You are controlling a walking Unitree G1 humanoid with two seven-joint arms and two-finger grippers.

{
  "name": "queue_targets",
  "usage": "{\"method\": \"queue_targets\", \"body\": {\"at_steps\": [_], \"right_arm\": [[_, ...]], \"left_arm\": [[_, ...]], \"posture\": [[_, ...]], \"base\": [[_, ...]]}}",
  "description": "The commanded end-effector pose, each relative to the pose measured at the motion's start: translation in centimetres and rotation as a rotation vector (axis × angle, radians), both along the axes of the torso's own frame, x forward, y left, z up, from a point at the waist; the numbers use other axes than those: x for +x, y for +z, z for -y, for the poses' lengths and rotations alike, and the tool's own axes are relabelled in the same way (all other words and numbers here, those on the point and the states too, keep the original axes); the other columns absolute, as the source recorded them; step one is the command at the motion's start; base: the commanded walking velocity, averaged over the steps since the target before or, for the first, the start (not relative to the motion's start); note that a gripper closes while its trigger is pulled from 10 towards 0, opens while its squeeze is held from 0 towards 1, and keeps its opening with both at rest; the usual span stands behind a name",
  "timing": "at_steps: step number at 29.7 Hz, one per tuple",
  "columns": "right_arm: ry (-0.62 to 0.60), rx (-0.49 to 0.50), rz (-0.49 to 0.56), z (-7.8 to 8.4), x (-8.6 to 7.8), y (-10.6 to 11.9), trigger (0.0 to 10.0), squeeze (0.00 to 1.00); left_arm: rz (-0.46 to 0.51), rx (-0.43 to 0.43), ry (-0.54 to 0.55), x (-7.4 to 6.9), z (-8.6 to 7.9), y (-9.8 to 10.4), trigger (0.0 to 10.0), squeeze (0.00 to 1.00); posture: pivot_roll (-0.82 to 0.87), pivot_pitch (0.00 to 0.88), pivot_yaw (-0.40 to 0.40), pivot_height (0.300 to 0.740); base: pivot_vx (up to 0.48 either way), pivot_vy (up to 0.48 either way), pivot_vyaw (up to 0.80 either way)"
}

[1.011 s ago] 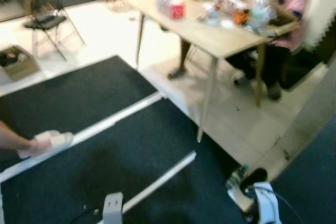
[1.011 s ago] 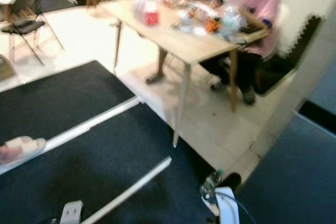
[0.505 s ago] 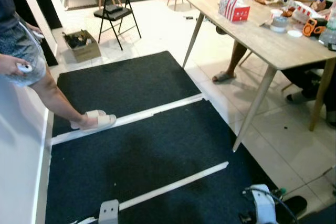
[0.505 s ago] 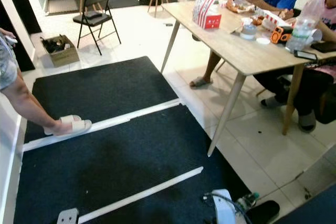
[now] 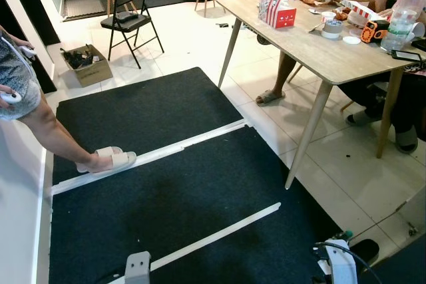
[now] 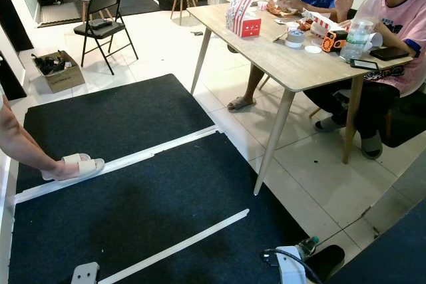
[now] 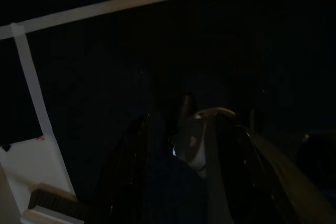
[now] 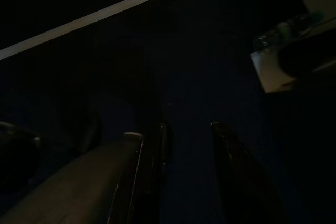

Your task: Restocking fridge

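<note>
Two dark mats w/ white tape strips cover the near floor; no fridge to be seen from here, so my guess is the step in hand is walking/turning to find it. To do that well: keep both arms low, steer past the person's sandalled foot at left and the table leg at right, and mind the bottle lying near right by the robot's side. Left gripper hangs over the mat, fingers look a little apart w/ nothing in them, but it's v. dark. Right gripper likewise idle, fingers spread, empty. Writing: red-and-white striped box on the table carries print, too small to read; clear bottle label also unreadable
</note>
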State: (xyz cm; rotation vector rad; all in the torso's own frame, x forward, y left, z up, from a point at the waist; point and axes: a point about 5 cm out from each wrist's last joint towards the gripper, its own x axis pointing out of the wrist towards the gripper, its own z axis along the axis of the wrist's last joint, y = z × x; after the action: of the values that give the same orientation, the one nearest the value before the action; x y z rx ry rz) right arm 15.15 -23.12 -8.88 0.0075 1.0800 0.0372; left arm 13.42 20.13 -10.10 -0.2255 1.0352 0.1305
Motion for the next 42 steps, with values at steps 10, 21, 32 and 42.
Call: {"method": "queue_targets", "body": {"at_steps": [10,21,32,42], "right_arm": [[-0.026,0.0,-0.008,-0.2,-0.3,-0.2,10.0,0.0],[-0.032,0.0,-0.008,-0.1,-0.2,-0.2,10.0,0.0],[-0.035,-0.007,-0.002,0.2,0.1,0.0,10.0,0.0],[-0.042,-0.007,0.002,0.3,0.1,0.1,10.0,0.0]], "left_arm": [[-0.017,-0.008,-0.023,-0.5,0.3,-0.2,10.0,0.0],[-0.021,-0.013,-0.03,-0.5,0.0,-0.2,10.0,0.0],[-0.015,-0.001,0.009,-0.4,-1.2,0.1,10.0,0.0],[-0.033,-0.009,0.016,-1.0,-1.1,-0.1,10.0,0.0]], "posture": [[-0.05,0.0,-0.007,0.74],[-0.05,0.0,0.003,0.74],[-0.04,0.0,0.0,0.74],[-0.04,0.0,-0.002,0.74]], "base": [[0.0,0.0,0.0],[0.095,0.0,0.0],[0.286,0.0,0.0],[0.352,0.0,0.0]]}}
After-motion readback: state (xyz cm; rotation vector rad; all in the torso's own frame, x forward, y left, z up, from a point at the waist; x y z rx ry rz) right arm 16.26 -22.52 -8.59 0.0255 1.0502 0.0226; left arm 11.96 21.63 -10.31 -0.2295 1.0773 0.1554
